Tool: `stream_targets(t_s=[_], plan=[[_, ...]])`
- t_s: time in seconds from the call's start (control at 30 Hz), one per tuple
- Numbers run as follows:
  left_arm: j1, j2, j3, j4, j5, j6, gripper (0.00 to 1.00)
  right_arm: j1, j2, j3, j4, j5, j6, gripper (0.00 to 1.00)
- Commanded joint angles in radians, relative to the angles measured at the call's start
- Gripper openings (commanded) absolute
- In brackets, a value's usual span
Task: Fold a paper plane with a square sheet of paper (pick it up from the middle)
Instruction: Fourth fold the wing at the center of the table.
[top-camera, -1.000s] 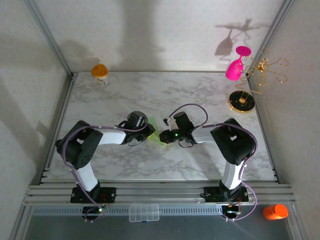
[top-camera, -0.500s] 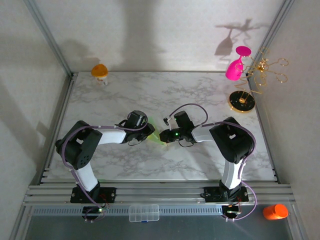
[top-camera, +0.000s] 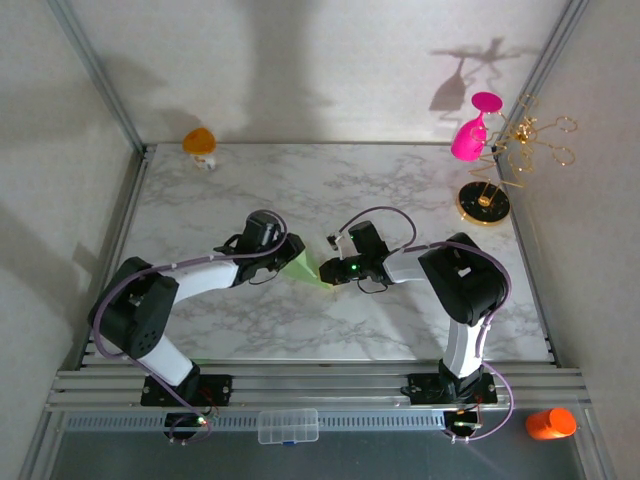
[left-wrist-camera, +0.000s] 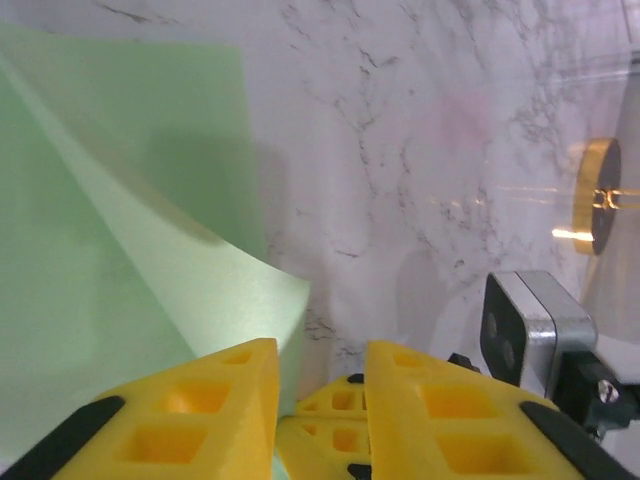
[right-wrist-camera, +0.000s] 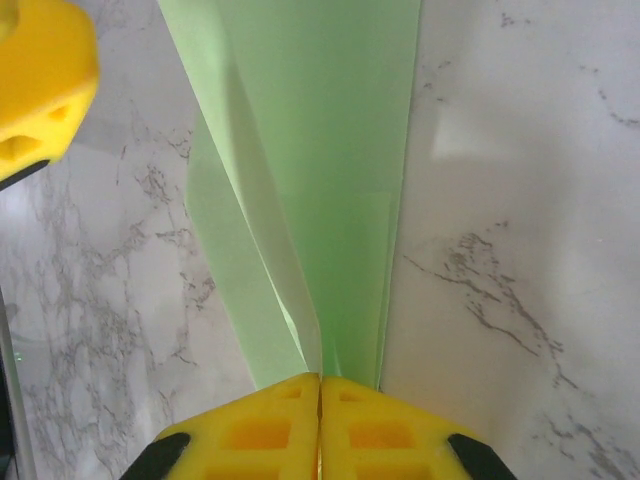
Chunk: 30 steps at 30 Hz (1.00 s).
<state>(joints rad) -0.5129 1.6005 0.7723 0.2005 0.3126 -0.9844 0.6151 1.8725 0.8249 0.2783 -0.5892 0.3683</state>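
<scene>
The pale green sheet of paper (top-camera: 303, 268) lies mid-table, folded into a long tapering wedge with a loose flap standing up along its length (right-wrist-camera: 330, 150). My right gripper (top-camera: 323, 272) is shut on its narrow end, the yellow fingers pressed together over the paper (right-wrist-camera: 320, 378). My left gripper (top-camera: 280, 256) sits at the wide end, to the left. Its fingers stand apart with a clear gap (left-wrist-camera: 322, 350), and a curled paper corner (left-wrist-camera: 250, 290) rests against the inner side of the left finger without being pinched. One left fingertip (right-wrist-camera: 40, 80) shows in the right wrist view.
A gold round stand (top-camera: 483, 203) with a wire rack holds a pink glass (top-camera: 468, 135) at the back right. At the back left corner stands an orange object (top-camera: 200, 142). Near the rail lie a clear box (top-camera: 288, 425) and an orange thing (top-camera: 550, 423).
The left arm has stretched out and its gripper has drawn back up and left off the paper. More of the green wedge shows. The right gripper has stayed shut at the narrow end.
</scene>
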Motion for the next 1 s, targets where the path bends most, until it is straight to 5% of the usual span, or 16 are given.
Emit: stream_targets(t_s=[0.0,0.4,0.97], plan=[[0.010,0.019,-0.042,0.135,0.074,0.037,0.26,0.000,0.058,-0.004,-0.045,-0.001,0.016,0.10],[0.017,0.070,-0.106,0.318,0.131,0.044,0.15,-0.009,0.076,0.004,-0.057,-0.020,0.029,0.10],[0.019,0.118,-0.165,0.440,0.161,0.030,0.16,-0.014,0.094,0.017,-0.082,-0.017,0.045,0.11]])
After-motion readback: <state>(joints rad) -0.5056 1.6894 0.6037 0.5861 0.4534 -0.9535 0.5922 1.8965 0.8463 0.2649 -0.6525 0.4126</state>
